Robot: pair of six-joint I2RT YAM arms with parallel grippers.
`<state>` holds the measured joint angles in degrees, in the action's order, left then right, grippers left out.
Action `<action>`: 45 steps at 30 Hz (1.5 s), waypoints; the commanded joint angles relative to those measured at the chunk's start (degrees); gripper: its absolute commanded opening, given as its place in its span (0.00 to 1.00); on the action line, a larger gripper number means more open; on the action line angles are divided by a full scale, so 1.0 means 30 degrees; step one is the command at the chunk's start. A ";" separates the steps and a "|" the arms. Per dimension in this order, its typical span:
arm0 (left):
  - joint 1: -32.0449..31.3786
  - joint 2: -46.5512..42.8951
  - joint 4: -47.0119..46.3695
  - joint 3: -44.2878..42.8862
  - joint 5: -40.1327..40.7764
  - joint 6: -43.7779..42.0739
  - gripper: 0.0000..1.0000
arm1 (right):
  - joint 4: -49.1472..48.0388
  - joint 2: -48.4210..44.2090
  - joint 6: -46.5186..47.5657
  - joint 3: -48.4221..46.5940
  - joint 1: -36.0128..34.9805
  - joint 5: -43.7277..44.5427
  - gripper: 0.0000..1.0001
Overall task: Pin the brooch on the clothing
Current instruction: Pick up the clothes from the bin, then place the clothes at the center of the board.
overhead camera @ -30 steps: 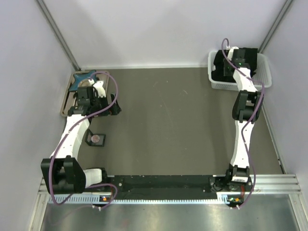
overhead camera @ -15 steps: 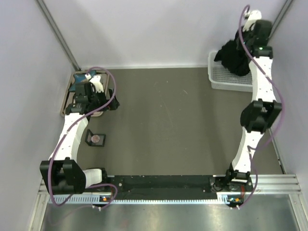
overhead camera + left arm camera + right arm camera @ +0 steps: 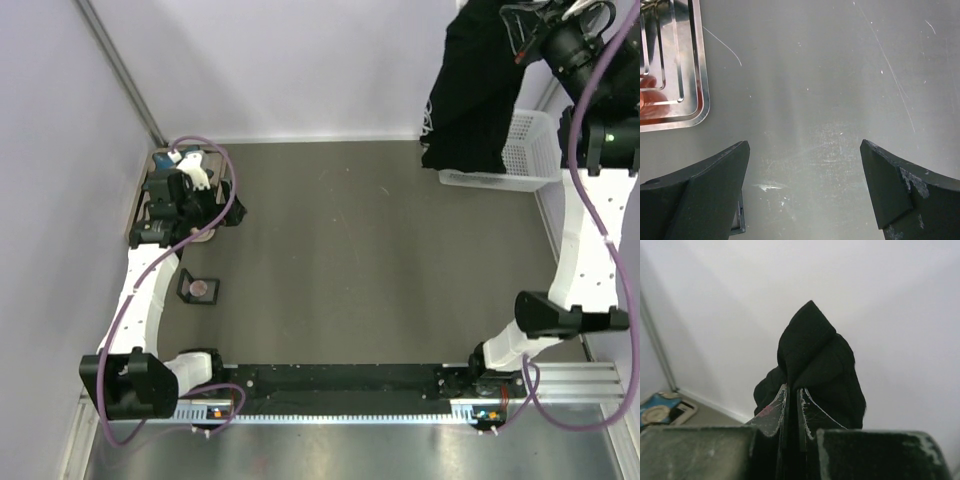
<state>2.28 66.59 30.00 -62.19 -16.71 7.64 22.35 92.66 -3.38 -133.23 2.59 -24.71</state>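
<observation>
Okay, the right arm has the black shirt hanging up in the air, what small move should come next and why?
Probably swing the right gripper left and down, bringing the shirt over the table. It is shut on the fabric, which dangles bunched above the basket; the brooch sits at the left, so the shirt likely needs laying flat first.

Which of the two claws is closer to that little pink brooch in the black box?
Left. The left gripper hovers open just beyond the brooch, beside the metal tray. The right gripper is high at the far right, shut on the T-shirt.
</observation>
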 commanded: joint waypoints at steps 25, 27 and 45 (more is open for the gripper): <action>0.0088 -0.1715 -0.0101 -0.0187 -0.5549 -0.1895 0.99 | -0.4583 -0.6540 -0.5319 0.8368 -0.4374 -0.6957 0.00; 0.0088 -0.2037 0.0107 0.0018 -0.6993 -0.3276 0.99 | -0.3996 -0.7272 -0.4359 1.0586 -0.5253 -0.7786 0.00; 0.0147 -0.4031 0.1868 0.2039 -1.0017 -0.4833 0.99 | 0.2229 -0.0863 0.1272 1.1986 -1.3023 -0.3493 0.68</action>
<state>2.28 56.10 36.45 -56.82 -45.80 -6.79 24.14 85.97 -1.41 -88.66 -36.16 -41.56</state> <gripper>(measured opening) 0.987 0.356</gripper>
